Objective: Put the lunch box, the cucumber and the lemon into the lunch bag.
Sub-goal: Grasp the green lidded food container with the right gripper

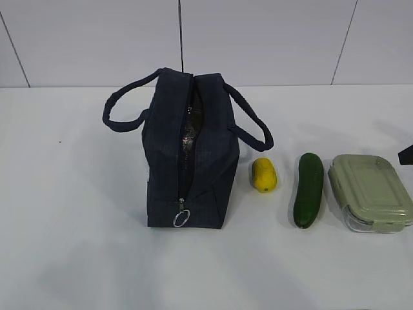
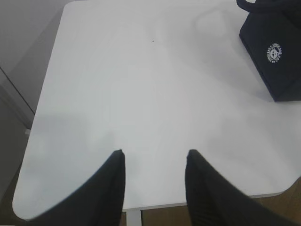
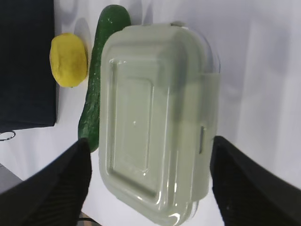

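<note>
- Reaching for the lunch box (image 3: 157, 117) looks like the step in hand: the right gripper (image 3: 149, 174) is still off to its right, its two dark fingers (image 3: 51, 183) spread wide towards the sage-green lid, touching nothing that I can see.
- Nothing has gone into the lunch bag (image 1: 187, 155) yet, by my reading; the bag stands upright left of centre on the white table (image 1: 77, 245), its top zipper open and the silver lining showing through the gap.
- Lined up to the bag's right are the lemon (image 1: 264, 174), just beside the bag, then the cucumber (image 1: 308, 189), then the lunch box (image 1: 369, 192) at the far right, close to the cucumber but apart from it.
- Next, I judge, the right arm must move over the box and descend so the fingers straddle the box's width, then close on its sides; the lid is wide, so the jaws need nearly all their spread.
- The left gripper (image 2: 155, 157) is partly open and empty, hovering over bare table, with the bag's logo side (image 2: 274, 52) well off at the view's upper right.
- In the exterior view only a dark sliver of the right arm (image 1: 406, 155) shows at the right edge.
</note>
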